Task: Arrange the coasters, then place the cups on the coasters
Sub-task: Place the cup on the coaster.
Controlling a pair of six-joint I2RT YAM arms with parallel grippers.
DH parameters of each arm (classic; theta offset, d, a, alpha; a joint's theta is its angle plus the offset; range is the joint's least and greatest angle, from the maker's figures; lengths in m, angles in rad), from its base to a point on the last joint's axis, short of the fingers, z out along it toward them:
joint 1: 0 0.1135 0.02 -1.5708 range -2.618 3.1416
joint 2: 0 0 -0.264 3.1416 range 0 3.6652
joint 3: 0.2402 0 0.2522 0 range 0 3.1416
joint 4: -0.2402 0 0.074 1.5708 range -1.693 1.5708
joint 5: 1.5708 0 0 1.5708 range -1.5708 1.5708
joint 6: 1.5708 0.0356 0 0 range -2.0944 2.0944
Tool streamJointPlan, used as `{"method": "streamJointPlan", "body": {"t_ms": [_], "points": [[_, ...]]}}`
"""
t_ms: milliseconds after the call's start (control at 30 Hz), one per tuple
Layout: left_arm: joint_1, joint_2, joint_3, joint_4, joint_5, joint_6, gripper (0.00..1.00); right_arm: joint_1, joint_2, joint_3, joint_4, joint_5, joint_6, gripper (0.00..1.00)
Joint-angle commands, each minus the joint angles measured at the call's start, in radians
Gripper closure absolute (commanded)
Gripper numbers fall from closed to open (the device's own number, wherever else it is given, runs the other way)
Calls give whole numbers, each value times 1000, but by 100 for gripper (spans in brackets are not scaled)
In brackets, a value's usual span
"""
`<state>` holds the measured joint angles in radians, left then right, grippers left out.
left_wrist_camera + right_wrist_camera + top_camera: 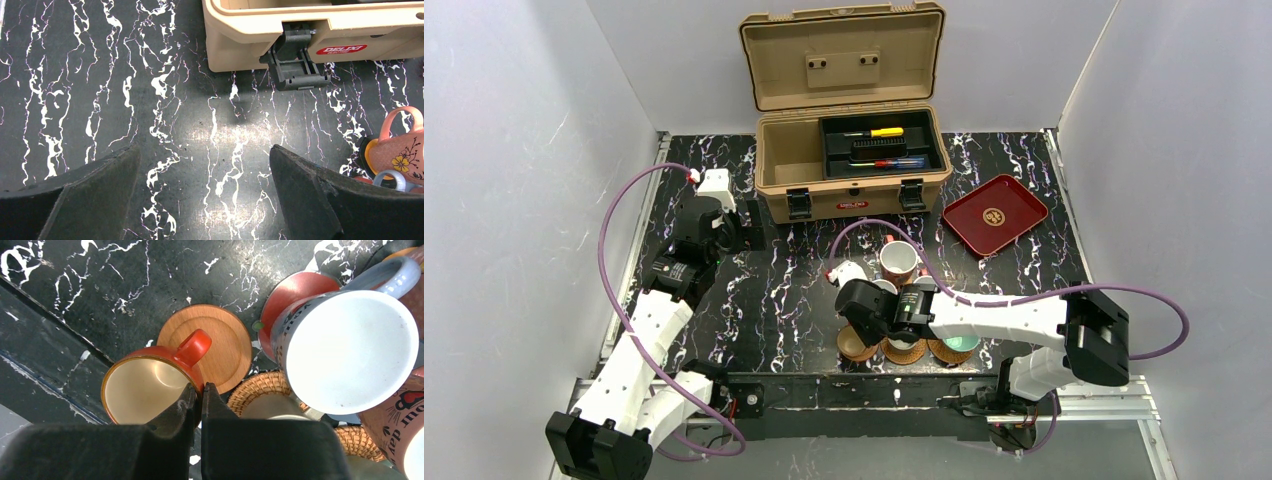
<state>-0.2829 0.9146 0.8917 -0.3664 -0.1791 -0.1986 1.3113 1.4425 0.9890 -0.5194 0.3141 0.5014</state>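
Observation:
My right gripper [200, 389] is shut on the rim of an orange cup [142, 392] with a cream inside. The cup overlaps the near-left edge of the smooth wooden coaster [220, 337]. To the right, a grey-handled, white-inside mug [350, 350] stands on a pinkish-red coaster [295, 290]. A woven coaster [260, 386] lies just right of my fingers, and a second woven coaster [360, 442] shows further right. In the top view the right gripper [864, 318] hangs over the row of coasters [904, 352], with a reddish mug [898, 262] behind. My left gripper [205, 165] is open over bare table.
An open tan toolbox [849, 110] stands at the back centre, and a dark red tray [994, 213] lies to its right. White walls close in both sides. The left wrist view shows a pink floral cup [400, 155] at its right edge.

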Motion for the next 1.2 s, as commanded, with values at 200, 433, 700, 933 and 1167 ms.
{"method": "streamJointPlan", "body": {"t_ms": [200,433,700,933,1167], "points": [[5,-3,-7,0,-5,3,1,3,2,-18,32,45,33,99],[5,-2,-9,-1,-5,1,1,0,11,-18,35,68,45,99],[5,1,-8,-1,-2,-1,1,-4,15,-23,32,79,52,99],[5,5,-9,-2,0,1,1,-8,22,-25,32,76,51,99],[6,12,-8,-1,1,1,1,-13,28,-29,30,72,49,99]]}}
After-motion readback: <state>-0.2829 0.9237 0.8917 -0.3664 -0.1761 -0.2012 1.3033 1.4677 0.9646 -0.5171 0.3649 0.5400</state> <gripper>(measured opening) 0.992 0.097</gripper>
